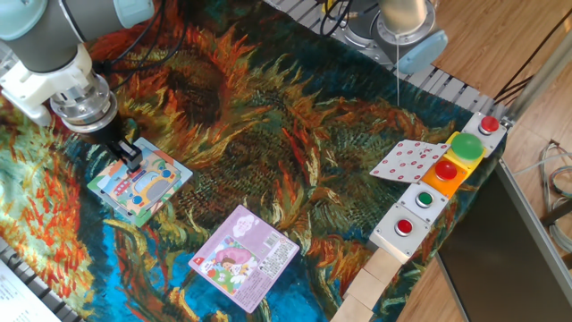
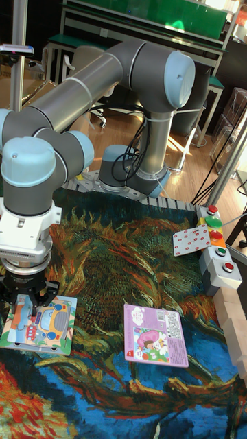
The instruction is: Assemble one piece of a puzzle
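No brand name or legible word shows anywhere; the print on the purple-pink card (image 1: 243, 256) is too small to read, apart from a small red badge at 1 corner. The puzzle (image 1: 140, 182) lies flat on the sunflower-patterned cloth (image 1: 295, 134) covering the table, near its left side, its cartoon bus facing up. The end effector (image 1: 130, 157) is down at the puzzle's upper edge, its dark fingers (image 2: 21, 304) close together, but whether they clench anything cannot be told. The piece itself cannot be made out; the fingers cover that spot in both views. The red-and-white patterned card (image 1: 408, 160) leans tilted against the button box (image 1: 438, 192), which carries 1 large green dome and 4 smaller buttons. The arm's upper links run out of the fixed view.
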`<state>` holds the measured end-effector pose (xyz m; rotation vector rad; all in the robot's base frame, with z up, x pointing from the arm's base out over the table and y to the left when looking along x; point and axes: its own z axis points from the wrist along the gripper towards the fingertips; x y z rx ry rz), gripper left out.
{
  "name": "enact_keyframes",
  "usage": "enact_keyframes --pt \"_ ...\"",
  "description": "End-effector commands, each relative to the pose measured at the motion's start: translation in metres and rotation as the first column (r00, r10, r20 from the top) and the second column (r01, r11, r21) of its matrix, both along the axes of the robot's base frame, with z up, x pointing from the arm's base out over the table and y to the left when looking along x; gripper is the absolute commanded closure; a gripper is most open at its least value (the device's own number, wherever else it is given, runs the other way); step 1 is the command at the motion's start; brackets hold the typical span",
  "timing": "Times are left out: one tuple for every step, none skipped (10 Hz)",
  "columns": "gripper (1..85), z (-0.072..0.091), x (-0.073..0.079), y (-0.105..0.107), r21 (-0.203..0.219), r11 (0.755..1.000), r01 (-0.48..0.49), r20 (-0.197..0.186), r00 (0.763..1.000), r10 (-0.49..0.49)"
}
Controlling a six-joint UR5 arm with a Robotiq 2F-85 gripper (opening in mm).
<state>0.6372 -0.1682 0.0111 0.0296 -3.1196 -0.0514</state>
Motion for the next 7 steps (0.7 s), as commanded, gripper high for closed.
enact_keyframes --pt "71.7 0.0006 0.0015 0.002 0.016 1.0 0.0 0.009 1.0 0.0" --pt "70.3 0.0005 0.0018 0.0023 0.017 1.0 -0.003 0.011 1.0 0.003" --pt "69.7 0.0003 0.0019 0.0023 0.019 1.0 -0.006 0.012 1.0 0.006" --pt "68.3 0.0 0.0022 0.003 0.024 1.0 -0.009 0.016 1.0 0.009" --pt "67.7 -0.0001 0.0025 0.0033 0.025 1.0 -0.009 0.017 1.0 0.009" --pt "67.0 -0.0001 0.0029 0.0032 0.025 1.0 -0.012 0.019 1.0 0.012" --pt "66.3 0.0 0.0033 0.0032 0.025 1.0 -0.012 0.02 1.0 0.012"
